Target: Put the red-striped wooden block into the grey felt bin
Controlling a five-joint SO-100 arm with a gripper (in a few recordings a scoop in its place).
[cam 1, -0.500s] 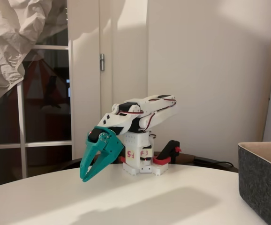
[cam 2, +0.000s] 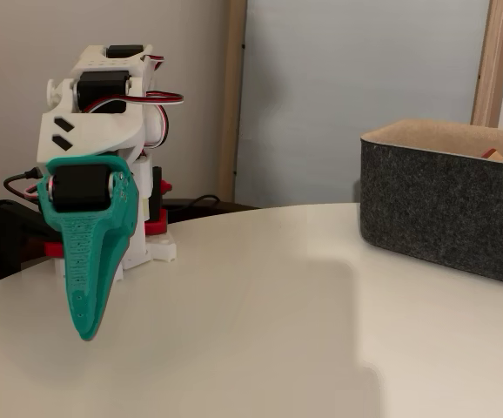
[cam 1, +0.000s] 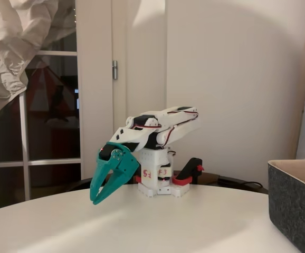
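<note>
A: Teal fingers [cam 1: 96,198] parted a bit, holding nothing, tips just above bench [cam 1: 158,226].
B: Block?
A: Wooden corner [cam 2: 492,154] peeks inside grey felt bin [cam 2: 443,213] — prob. it, can't confirm stripes. Bin's well apart, to right in both fixed views.

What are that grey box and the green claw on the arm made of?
The grey felt bin looks like thick felt: a matte, fuzzy, speckled dark outside and a pale beige inside. The gripper has teal fingers that look like hard plastic, probably 3D-printed, judging by fine ridges along one side, with a dull sheen.
</note>
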